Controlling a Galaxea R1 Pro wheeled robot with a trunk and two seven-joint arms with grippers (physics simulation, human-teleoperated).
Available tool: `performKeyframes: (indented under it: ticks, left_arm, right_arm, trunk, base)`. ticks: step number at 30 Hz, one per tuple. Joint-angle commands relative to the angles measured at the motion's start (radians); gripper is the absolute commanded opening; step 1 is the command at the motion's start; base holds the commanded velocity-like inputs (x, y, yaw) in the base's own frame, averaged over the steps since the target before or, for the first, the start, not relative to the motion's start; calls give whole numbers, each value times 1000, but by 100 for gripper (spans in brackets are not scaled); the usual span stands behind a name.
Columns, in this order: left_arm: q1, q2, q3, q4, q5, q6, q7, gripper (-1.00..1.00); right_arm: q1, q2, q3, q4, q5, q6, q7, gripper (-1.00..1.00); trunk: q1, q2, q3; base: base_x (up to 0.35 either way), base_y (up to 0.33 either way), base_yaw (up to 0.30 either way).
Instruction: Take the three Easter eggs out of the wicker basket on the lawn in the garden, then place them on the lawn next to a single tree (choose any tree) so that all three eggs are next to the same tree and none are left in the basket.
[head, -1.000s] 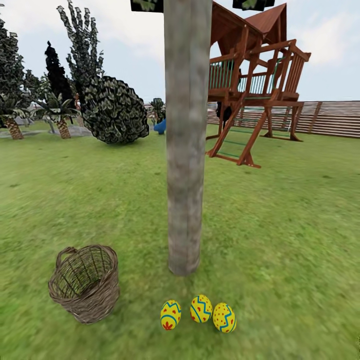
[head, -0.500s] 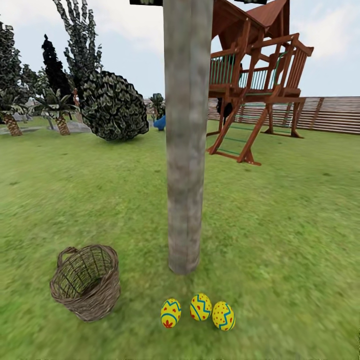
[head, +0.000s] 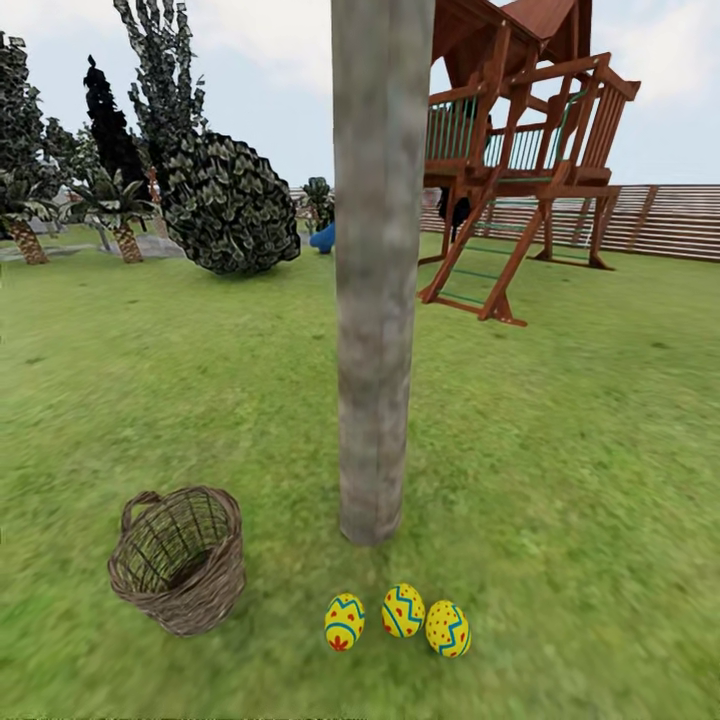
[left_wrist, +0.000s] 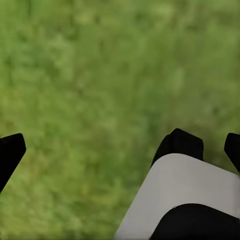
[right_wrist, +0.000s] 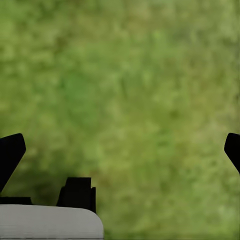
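Since the three Easter eggs (head: 344, 621) (head: 402, 610) (head: 447, 628) lie at lower centre beside the tree (head: 373, 300) and the wicker basket (head: 180, 560) looks empty, we judge the task not yet done, both grippers' fingers (left_wrist: 11, 152) (right_wrist: 10, 152) wide, holding nothing.

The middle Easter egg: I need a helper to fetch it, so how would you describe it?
Find the thick grey-brown tree trunk on the green lawn. Three yellow painted eggs lie in a row at its foot. Take the centre one: blue zigzag bands, and nearest the trunk.
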Motion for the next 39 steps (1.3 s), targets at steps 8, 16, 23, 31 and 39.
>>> performKeyframes:
  ticks: [8, 16, 23, 31, 39]
  left_arm:
    - [0, 0, -8, -3, 7, 6, 6, 100]
    - [0, 0, -8, -3, 7, 6, 6, 100]
    - [0, 1, -8, -3, 7, 6, 6, 100]
    - [0, 0, -8, -3, 7, 6, 6, 100]
    - [0, 1, -8, -3, 7, 6, 6, 100]
  right_arm:
    - [-1, 0, 4, 1, 6, -1, -2, 100]
    - [-1, 0, 3, 1, 2, 1, -3, 100]
    - [-1, 7, 3, 2, 4, 2, -2, 100]
    - [0, 9, 3, 2, 6, 2, -2, 100]
    - [-1, 9, 3, 3, 6, 2, -2, 100]
  trunk:
    - [-31, 56, 11]
    - [-62, 112, 23]
    - [-88, 161, 33]
    - [-119, 217, 45]
    - [-150, 273, 57]
  base:
    - [0, 0, 61]
    - [0, 0, 36]
    - [0, 0, 1]
    - [0, 0, 0]
    - [0, 0, 0]
